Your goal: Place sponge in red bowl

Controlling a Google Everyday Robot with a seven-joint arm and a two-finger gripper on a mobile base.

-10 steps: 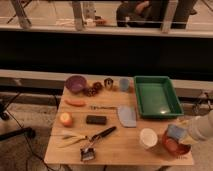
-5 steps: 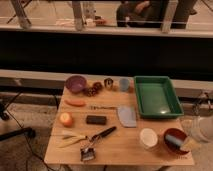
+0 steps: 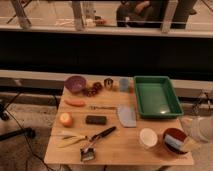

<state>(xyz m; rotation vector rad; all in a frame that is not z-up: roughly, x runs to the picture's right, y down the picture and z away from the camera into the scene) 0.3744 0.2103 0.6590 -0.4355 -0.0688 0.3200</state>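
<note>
Tool (image 3: 202,128): hung pale and blurred at the far right edge of the tabletop (image 3: 120,152), just beside the red bowl, apart from the sponge as far as could be seen. Its fingers were apart.

Swept left to right:
- Found a purple bowl (image 3: 75,83) at the back left, with an orange carrot-like piece (image 3: 76,103) and a round orange fruit (image 3: 66,119) in front of it.
- Noted a black block (image 3: 96,120) mid-table and a brush (image 3: 96,142) near the front edge.
- Passed a blue-grey sheet (image 3: 127,116), then a green tray (image 3: 156,96) behind it to the right.
- Reached a white cup (image 3: 148,137) just beside the red bowl (image 3: 168,149) at the front right.
- Saw the sponge (image 3: 173,143) lying inside that bowl, light blue against the shiny interior.

Judged the placing done, going by how things lay. Left only, perhaps, drawing the tool clear.

Looked for brands, labels and writing: made out none anywhere.
</note>
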